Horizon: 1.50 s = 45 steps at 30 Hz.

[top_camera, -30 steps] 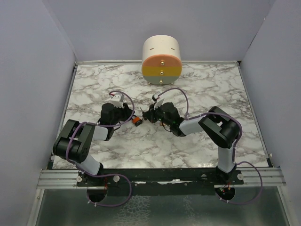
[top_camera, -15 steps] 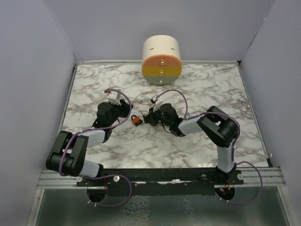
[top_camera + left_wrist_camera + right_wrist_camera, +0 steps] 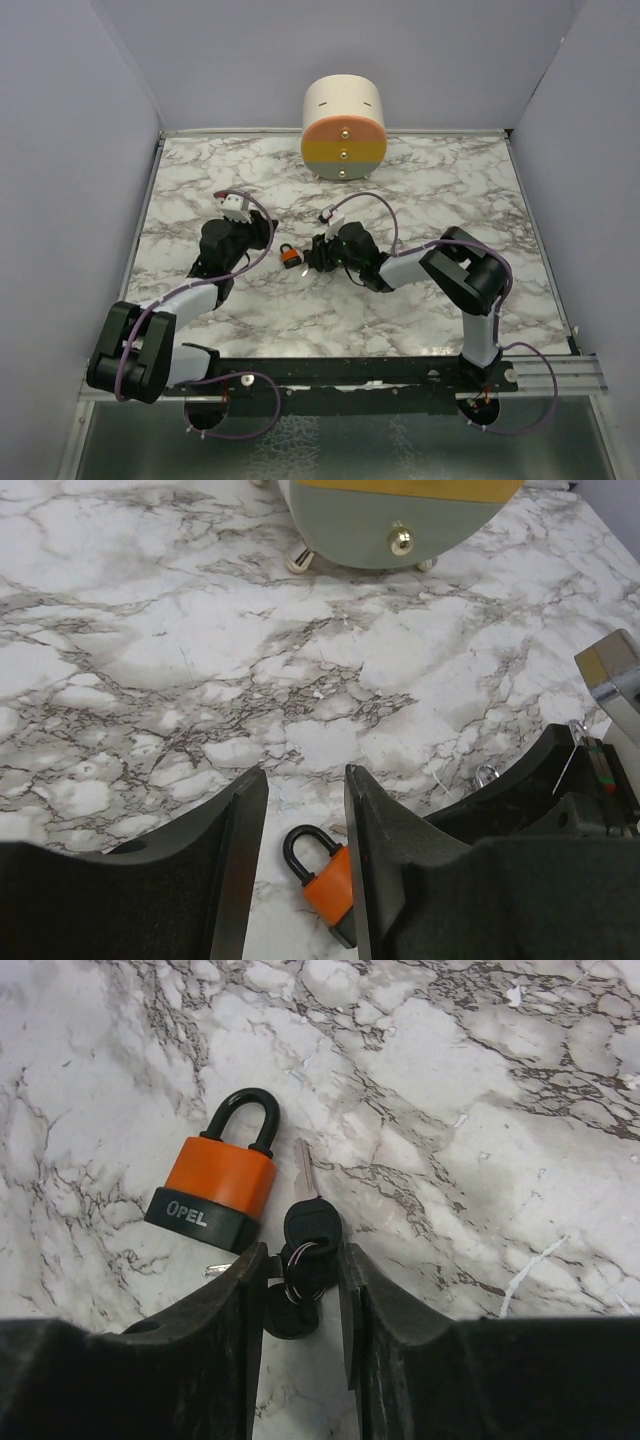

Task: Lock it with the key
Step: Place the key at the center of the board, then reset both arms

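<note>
An orange padlock (image 3: 290,256) with a black shackle lies flat on the marble table (image 3: 420,190) between the two arms. My left gripper (image 3: 266,242) is open just left of it. In the left wrist view the padlock (image 3: 327,878) lies low between the fingers of my left gripper (image 3: 305,775), partly behind the right finger. A bunch of black-headed keys (image 3: 312,1232) on a ring lies beside the padlock (image 3: 215,1185). My right gripper (image 3: 300,1260) stands open around the key heads, and one silver key blade (image 3: 302,1166) points away from it. From above, the right gripper (image 3: 316,256) is just right of the padlock.
A cream round cabinet (image 3: 343,125) with orange, yellow and green drawer fronts and brass knobs stands at the table's back edge; its green drawer (image 3: 400,520) shows ahead of the left gripper. Grey walls close in both sides. The two arms nearly meet at mid-table.
The left gripper has risen higher, with the padlock still flat on the table. The right gripper's jaws have parted around the keys.
</note>
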### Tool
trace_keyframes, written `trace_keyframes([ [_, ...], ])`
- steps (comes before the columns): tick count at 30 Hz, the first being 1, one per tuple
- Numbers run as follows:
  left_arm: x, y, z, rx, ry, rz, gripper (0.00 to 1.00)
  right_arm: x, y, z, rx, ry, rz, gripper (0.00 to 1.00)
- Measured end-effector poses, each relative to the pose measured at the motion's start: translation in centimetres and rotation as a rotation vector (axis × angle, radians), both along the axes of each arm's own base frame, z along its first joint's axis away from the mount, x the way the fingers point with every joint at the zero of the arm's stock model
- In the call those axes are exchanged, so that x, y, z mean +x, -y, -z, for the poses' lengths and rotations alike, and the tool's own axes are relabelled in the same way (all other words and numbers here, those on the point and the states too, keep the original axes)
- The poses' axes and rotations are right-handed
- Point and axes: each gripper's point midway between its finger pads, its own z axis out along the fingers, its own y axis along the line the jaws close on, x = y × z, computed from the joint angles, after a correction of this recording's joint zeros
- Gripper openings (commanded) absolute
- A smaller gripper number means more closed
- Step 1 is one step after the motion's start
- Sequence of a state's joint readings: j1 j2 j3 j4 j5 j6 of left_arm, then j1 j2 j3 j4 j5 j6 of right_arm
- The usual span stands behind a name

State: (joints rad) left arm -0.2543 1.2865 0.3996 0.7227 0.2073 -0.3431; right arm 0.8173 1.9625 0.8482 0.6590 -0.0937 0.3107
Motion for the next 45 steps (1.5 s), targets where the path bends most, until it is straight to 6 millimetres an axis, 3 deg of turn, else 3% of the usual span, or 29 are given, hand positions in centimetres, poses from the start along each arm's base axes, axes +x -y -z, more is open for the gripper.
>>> trace_keyframes([
  [3, -0.1, -0.4, -0.9, 0.0, 0.017, -0.022, 0.61, 0.4, 0.5, -0.2, -0.027, 0.016, 0.022, 0.35],
  [5, -0.2, -0.8, -1.4, 0.001, 0.025, -0.041, 0.91, 0.7, 0.8, -0.4, -0.046, 0.03, 0.036, 0.35],
  [6, -0.2, -1.0, -1.6, 0.003, 0.026, -0.051, 0.98, 0.8, 1.0, -0.5, -0.055, 0.038, 0.041, 0.35],
  [10, -0.4, -1.8, -2.4, 0.005, 0.039, -0.096, 0.99, 1.6, 1.4, -2.8, -0.07, 0.099, 0.061, 0.34],
  [19, -0.4, -3.1, -4.4, -0.001, 0.088, -0.167, 0.99, 3.2, 0.2, -15.8, 0.065, 0.339, 0.048, 0.38],
  [24, -0.4, -3.6, -3.2, 0.015, 0.033, -0.197, 0.99, 3.1, 1.8, -21.0, 0.115, 0.429, 0.099, 0.38],
  [27, -0.1, -4.0, -2.9, 0.026, 0.001, -0.226, 0.99, 3.7, 4.2, -23.3, 0.124, 0.469, 0.167, 0.38],
  [30, 0.3, -4.7, -2.8, 0.038, -0.013, -0.268, 0.99, 5.8, 9.2, -23.9, 0.114, 0.475, 0.28, 0.38],
  [32, 0.4, -5.1, -2.6, 0.048, -0.02, -0.293, 0.99, 7.8, 13.8, -23.4, 0.1, 0.459, 0.383, 0.38],
  [33, 0.3, -5.5, -2.5, 0.057, -0.025, -0.31, 0.99, 9.0, 17.0, -22.7, 0.089, 0.441, 0.453, 0.38],
  [36, 0.2, -6.4, -2.6, 0.08, -0.023, -0.354, 0.99, 10.9, 24.6, -20.5, 0.067, 0.381, 0.616, 0.38],
  [41, -0.2, -8.3, -4.2, 0.101, 0.039, -0.442, 0.99, 10.8, 33.6, -17.5, 0.073, 0.301, 0.815, 0.38],
  [45, -0.9, -10.0, -5.0, 0.118, 0.073, -0.522, 0.99, 9.5, 40.2, -16.8, 0.126, 0.277, 0.953, 0.38],
])
